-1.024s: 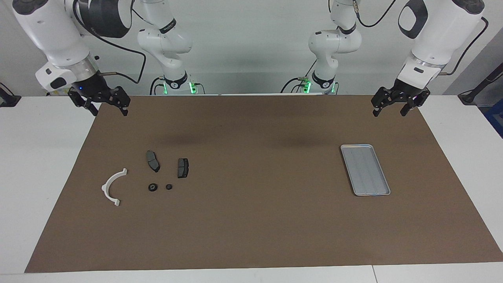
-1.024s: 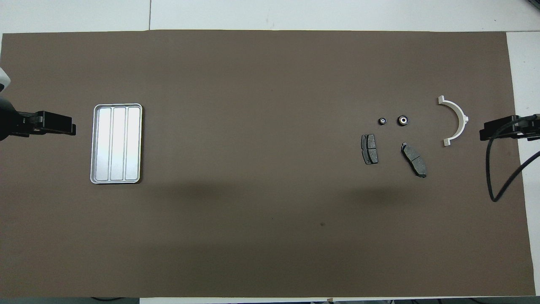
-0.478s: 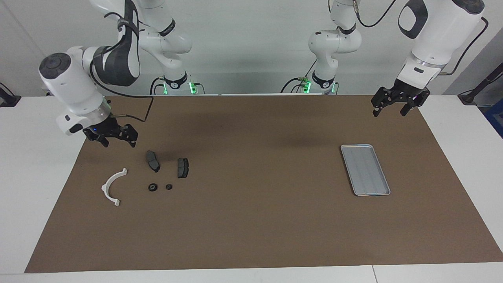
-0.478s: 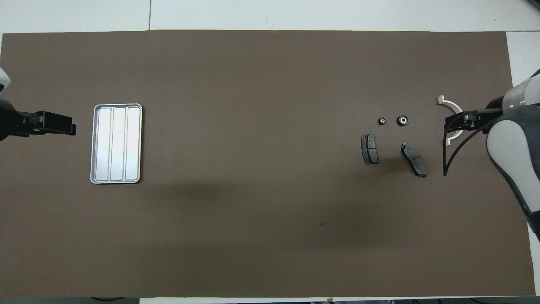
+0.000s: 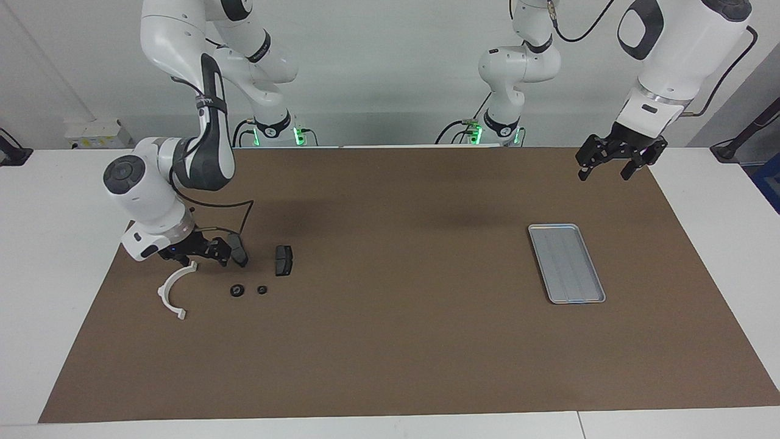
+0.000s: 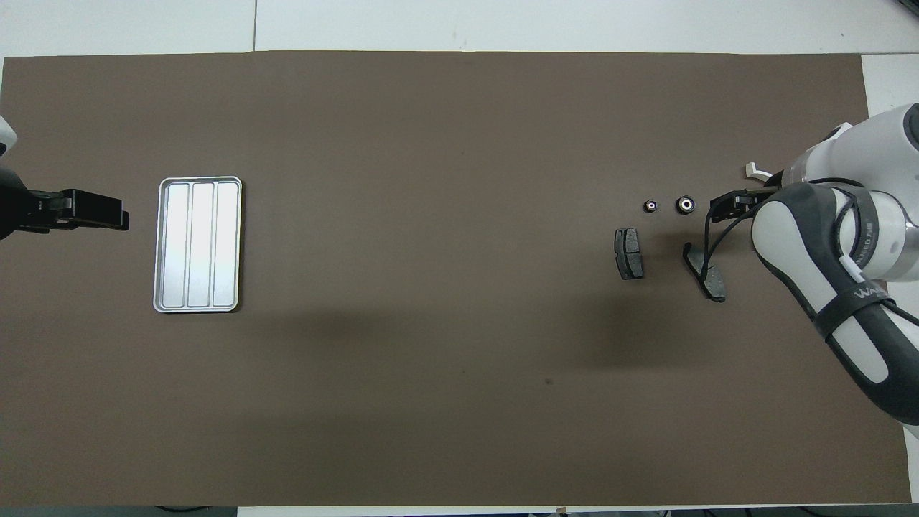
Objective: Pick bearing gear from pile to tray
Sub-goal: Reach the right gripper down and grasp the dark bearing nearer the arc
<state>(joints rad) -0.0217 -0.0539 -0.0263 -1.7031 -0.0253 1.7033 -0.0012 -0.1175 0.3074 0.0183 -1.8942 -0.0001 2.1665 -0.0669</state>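
Note:
The pile lies toward the right arm's end of the table. It holds a white curved bracket (image 5: 172,294), two dark grey pads (image 5: 283,260) (image 5: 239,253), a larger black ring (image 5: 236,291) and a smaller one (image 5: 262,289). My right gripper (image 5: 198,256) is open and hangs low over the mat between the bracket and the nearest pad. In the overhead view its tip (image 6: 724,207) is just beside the larger ring (image 6: 686,205), and the arm hides most of the bracket (image 6: 752,170). The silver tray (image 5: 551,227) (image 6: 199,179) is empty. My left gripper (image 5: 609,167) (image 6: 108,216) is open and waits.
A brown mat (image 5: 396,341) covers most of the white table. The right arm's black cable (image 6: 707,244) hangs across the pad (image 6: 711,281) nearest the gripper. The other pad (image 6: 629,253) and the small ring (image 6: 650,206) lie uncovered.
My right arm has swung down and forward to the pile, and its gripper now hangs low beside the bracket and pad. The left arm and the parts have not moved.

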